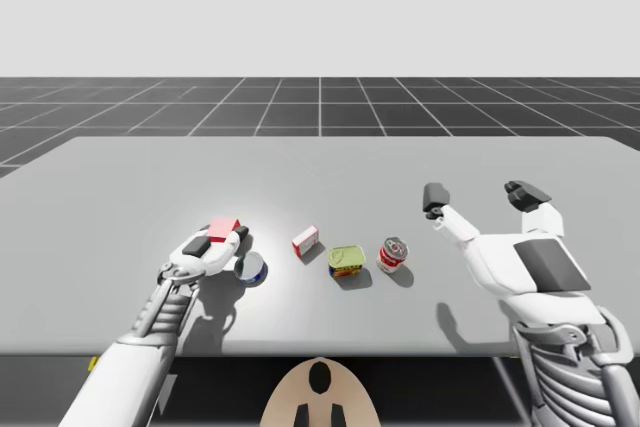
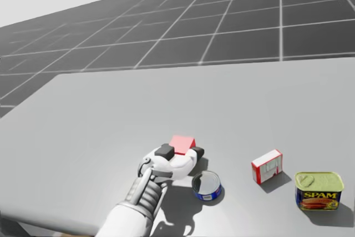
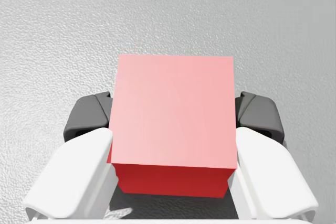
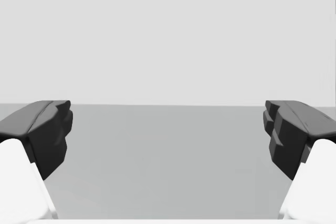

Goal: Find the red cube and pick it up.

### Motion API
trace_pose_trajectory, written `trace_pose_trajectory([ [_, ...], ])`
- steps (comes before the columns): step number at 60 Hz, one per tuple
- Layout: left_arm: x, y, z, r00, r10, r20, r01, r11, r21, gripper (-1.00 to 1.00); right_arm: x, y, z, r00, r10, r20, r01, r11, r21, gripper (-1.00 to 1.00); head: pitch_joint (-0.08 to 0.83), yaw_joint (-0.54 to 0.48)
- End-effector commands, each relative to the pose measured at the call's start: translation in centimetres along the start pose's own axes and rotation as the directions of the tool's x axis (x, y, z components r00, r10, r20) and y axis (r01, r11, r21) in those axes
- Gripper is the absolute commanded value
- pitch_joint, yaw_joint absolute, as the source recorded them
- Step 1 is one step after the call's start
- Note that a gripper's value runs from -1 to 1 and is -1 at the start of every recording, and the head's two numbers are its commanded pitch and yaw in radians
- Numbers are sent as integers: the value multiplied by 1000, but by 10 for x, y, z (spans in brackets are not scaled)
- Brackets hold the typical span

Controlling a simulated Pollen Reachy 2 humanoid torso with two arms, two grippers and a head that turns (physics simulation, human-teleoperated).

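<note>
Left pincer (image 3: 173, 115), red cube (image 3: 172, 129) gripped from both sides

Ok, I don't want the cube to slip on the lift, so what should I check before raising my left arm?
1. Red cube sits between the left jaws: ok.
2. Both pads touch the cube, one on each side: ok, per the left wrist view.
3. Cube lies square in the grip, not skewed: ok.
4. Blue can beside the left hand is free of it: cannot tell, they are very close.
5. Right arm is away from the cube, its jaws open: ok.
6. Cube is off the table: cannot tell.
</note>
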Motion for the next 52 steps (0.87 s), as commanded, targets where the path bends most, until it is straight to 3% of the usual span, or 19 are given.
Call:
trace_pose_trajectory([
  [1,-12,-2,-1,993,-10,-115,11,1000,9,1000,0,1,1,1000,-17,1,17,1000,-6,-1000,373,378],
  [14,-3,1,5,996,-8,-84,8,1000,0,1000,0,-1,0,1000,-21,0,21,1000,-11,-1000,321,371],
  [22,21,6,21,1000,-19,-11,19,1000,5,1000,1,-2,0,1000,-29,2,29,1000,-8,-1000,316,369],
  [27,41,9,34,998,-47,45,46,999,18,1000,1,-4,-1,1000,-30,5,30,999,-10,-1000,311,367],
  [29,45,9,37,997,-52,57,51,998,25,1000,1,-4,-1,1000,-9,9,9,1000,-19,-1000,311,367],
  [39,79,18,65,986,-80,149,73,996,51,1000,2,-6,-1,1000,-25,11,25,1000,-17,-1000,304,363],
  [43,95,21,81,974,-96,206,82,994,73,1000,2,-7,-1,1000,-20,13,20,1000,-13,-1000,302,362],
  [47,113,23,100,955,-108,275,85,992,96,1000,1,-7,-1,1000,-15,16,15,1000,-7,-1000,300,362],
  [48,121,24,109,941,-117,317,87,990,108,1000,1,-7,-1,1000,-15,16,15,1000,-7,-1000,299,362],
  [50,127,23,115,930,-122,347,88,990,114,1000,1,-8,-1,1000,-13,16,13,1000,-8,-1000,299,362],
  [51,133,23,124,913,-130,387,91,989,119,1000,1,-8,-1,1000,-9,16,9,1000,-9,-1000,298,362],
  [52,135,22,127,907,-133,399,92,988,122,1000,1,-8,-1,1000,-8,17,8,1000,-10,-1000,297,362],
])
